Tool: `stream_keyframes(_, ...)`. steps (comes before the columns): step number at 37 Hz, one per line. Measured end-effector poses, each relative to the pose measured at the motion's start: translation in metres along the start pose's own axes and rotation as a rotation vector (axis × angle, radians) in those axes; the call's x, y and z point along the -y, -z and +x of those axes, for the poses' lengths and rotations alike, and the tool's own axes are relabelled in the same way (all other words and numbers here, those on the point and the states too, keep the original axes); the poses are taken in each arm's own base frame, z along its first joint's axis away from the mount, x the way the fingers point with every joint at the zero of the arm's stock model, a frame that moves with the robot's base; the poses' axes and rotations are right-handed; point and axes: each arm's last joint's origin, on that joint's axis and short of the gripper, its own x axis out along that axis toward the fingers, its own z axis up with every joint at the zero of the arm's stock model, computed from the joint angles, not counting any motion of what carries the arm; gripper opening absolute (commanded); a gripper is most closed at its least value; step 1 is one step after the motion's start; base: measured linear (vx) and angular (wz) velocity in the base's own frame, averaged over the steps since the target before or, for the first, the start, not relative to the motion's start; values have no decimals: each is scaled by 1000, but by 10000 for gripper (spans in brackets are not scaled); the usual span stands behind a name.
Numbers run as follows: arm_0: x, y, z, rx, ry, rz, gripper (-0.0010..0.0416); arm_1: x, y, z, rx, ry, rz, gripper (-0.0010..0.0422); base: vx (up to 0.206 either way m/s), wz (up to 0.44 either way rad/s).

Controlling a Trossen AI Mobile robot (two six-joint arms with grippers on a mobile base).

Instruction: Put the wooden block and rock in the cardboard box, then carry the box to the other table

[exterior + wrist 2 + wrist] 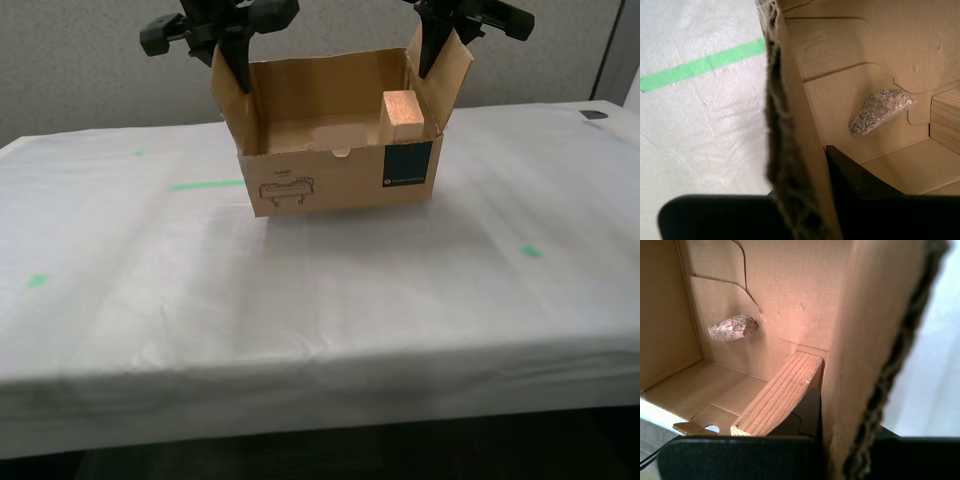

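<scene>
cardboard box [335, 150] flaps were what both pairs of jaws were clamped on: my first gripper [822, 437] pinched the side flap nearest the wooden block [780, 395], one dark finger inside the wall and one outside, and my second gripper [800, 200] pinched the opposite side flap the same way, with the corrugated edge running up between its fingers. in the exterior view the first gripper [440, 45] held the flap on that view's right and the second gripper [235, 50] the flap on that view's left.

inside, the rock [881, 111] lay on the box floor near the middle, apart from both walls, and the block [403, 115] stood against the wall on the first gripper's side. both items were loaded, so i judged the packing step done and the carrying step in hand.

outward from the box, the table [320, 300] under it was the one with the wrinkled whitish sheet and green tape marks [205, 185] (one strip lay just beside the second gripper's flap in the second wrist view). a soft shadow sat beneath the box; whether its base touched the sheet or hung just above it, i could not tell.

the next move, as i judged it, called for lowering both arms together and level until the base sat flat, then parting the jaws off the flaps. uneven lowering could have tipped the block or bent a flap.
</scene>
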Motion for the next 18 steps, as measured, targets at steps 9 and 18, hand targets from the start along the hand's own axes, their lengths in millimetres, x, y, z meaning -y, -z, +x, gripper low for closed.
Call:
stream_keyframes(9, 0, 0, 0, 4, -1, -17, -1, -1, 0, 0, 2, -27, -9, 0, 92, -11)
stream_keyframes(18, -4, -2, 1, 21, -13, -29, -1, -5, 0, 0, 8, -77, -4, 0, 21, 5)
